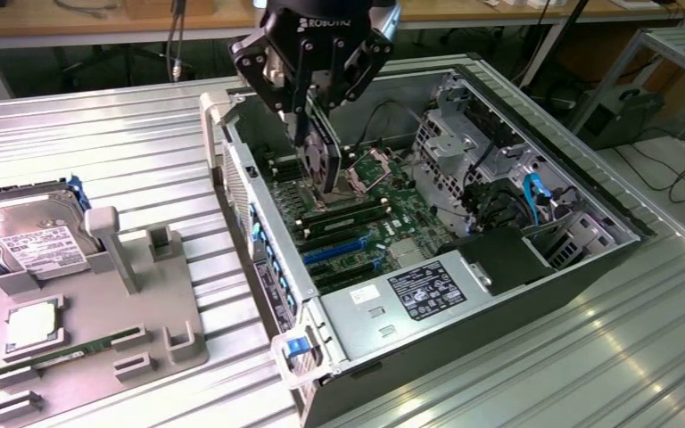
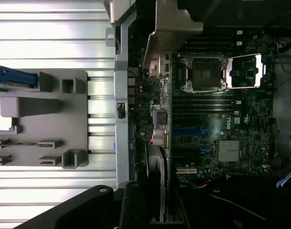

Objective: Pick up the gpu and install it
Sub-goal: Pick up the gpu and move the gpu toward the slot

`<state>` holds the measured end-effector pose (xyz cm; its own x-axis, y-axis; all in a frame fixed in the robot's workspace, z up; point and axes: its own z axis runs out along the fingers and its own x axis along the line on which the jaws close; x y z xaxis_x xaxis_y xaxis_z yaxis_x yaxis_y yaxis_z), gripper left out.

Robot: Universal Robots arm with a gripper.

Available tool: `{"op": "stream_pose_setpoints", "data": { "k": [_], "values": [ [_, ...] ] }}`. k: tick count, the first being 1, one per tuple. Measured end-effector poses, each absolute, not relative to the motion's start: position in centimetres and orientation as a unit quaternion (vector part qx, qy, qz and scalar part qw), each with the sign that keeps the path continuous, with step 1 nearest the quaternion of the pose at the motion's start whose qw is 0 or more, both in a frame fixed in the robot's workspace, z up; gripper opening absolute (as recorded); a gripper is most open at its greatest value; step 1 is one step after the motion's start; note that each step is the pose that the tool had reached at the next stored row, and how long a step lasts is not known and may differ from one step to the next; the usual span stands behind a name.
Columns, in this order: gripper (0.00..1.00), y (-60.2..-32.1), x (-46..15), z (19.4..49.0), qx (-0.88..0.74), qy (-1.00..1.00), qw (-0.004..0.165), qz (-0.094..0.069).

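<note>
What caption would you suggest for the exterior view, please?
Black robot gripper holds the thin black gpu edge-on over the open metal computer case.

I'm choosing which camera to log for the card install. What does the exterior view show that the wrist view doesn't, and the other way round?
Exterior view: a side look at the gripper shut on the upright gpu above the board, and the labelled power supply. Wrist view: a straight-down look at the CPU socket with its metal frame swung open. Both: the open case, the motherboard and the grey fixture beside the case.
</note>
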<state>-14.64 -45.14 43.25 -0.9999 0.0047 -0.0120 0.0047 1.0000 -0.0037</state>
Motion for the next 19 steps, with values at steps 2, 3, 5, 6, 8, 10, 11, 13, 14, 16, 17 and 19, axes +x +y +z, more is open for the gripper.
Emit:
{"op": "stream_pose_setpoints", "data": {
  "k": [2, 3, 5, 6, 8, 10, 11, 13, 14, 16, 17, 19],
  "values": [
    [0.27, -45.1, -14.3, 43.2, 0.002, 1.0, 0.006, -0.002],
    [0.27, -45.1, -14.1, 43.3, 0.002, 1.0, 0.006, -0.002],
    [0.27, -45.1, -13.8, 43.3, 0.002, 1.0, 0.006, -0.002],
    [0.27, -45.1, -13.6, 43.2, 0.002, 1.0, 0.006, -0.002],
    [0.27, -45.1, -13.0, 43.3, 0.002, 1.0, 0.006, -0.002],
    [0.27, -45.1, -12.6, 43.3, 0.002, 1.0, 0.006, -0.002],
    [0.27, -45.1, -12.4, 43.3, 0.002, 1.0, 0.006, -0.002],
    [0.27, -45.1, -11.9, 43.3, 0.002, 1.0, 0.006, -0.002],
    [0.27, -45.1, -11.7, 43.3, 0.002, 1.0, 0.006, -0.002],
    [0.27, -45.1, -11.3, 43.3, 0.002, 1.0, 0.006, -0.002],
    [0.27, -45.1, -11.1, 43.2, 0.002, 1.0, 0.006, -0.002],
    [0.27, -45.1, -10.3, 43.3, 0.002, 1.0, 0.006, -0.002]
  ]
}}
